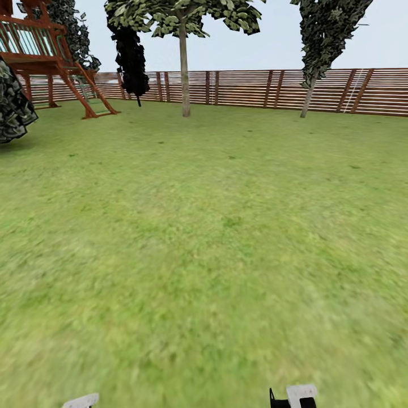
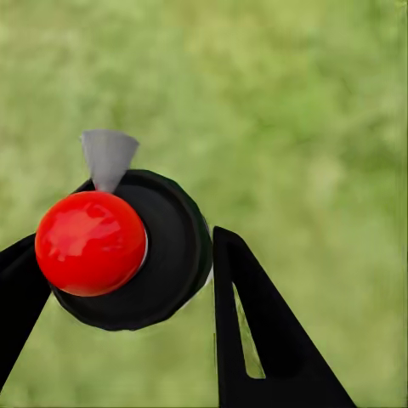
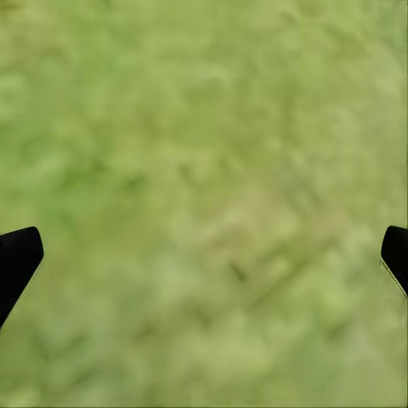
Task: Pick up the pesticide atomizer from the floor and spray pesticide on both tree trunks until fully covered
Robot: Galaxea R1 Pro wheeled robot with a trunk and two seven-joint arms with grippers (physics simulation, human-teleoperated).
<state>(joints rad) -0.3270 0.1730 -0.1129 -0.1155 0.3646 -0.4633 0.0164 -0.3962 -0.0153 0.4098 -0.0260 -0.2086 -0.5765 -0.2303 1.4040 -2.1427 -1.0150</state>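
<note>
- Ahead, the wide green lawn (image 1: 204, 226) runs to the reddish-brown slatted fence (image 1: 243, 88).
- Pale-trunked tree (image 1: 185, 73) stands far off; I'd drive straight for it and stop near.
- Left claw (image 2: 127, 255) is clenched on the dark green-black atomizer with the red top (image 2: 91, 242); keep it upright.
- Right claw (image 3: 204, 255) hangs spread, holding nothing.

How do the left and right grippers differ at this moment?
The left gripper is shut on the atomizer, its red top facing the camera; the right gripper is open and holds nothing. The left fingers sit close together; the right fingers are spread wide. Both hang over grass.
</note>
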